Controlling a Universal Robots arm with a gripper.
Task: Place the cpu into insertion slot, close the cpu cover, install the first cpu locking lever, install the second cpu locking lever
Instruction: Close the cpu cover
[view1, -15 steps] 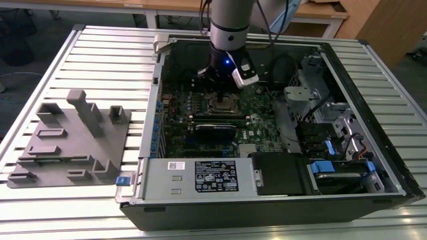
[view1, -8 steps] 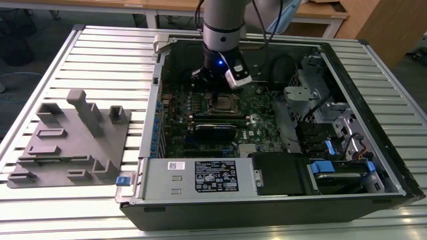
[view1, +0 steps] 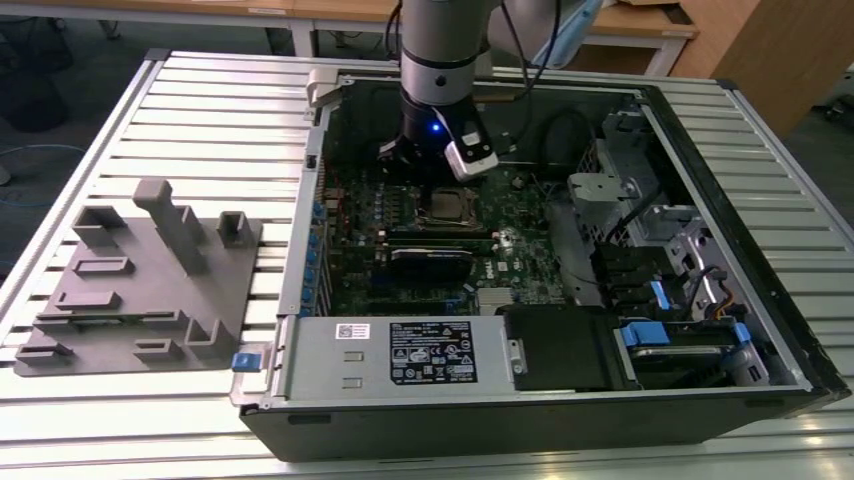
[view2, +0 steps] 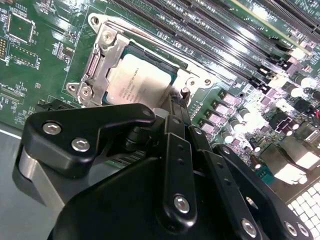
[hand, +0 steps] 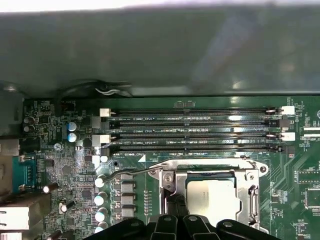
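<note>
Your cpu (hand: 212, 195) lies flat, metal top up, seated squarely in the insertion slot (view1: 422, 208). The cpu cover (view2: 97, 60) is down, framing it. A thin locking lever (hand: 132, 172) runs along the slot's memory-side edge, its end jutting past the corner. The end effector (view2: 180, 100), fingers narrowed together, sits just beside the slot.

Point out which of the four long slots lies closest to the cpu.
The black-ended slot bordering the cpu cover; the other three lie farther toward the case wall.
</note>
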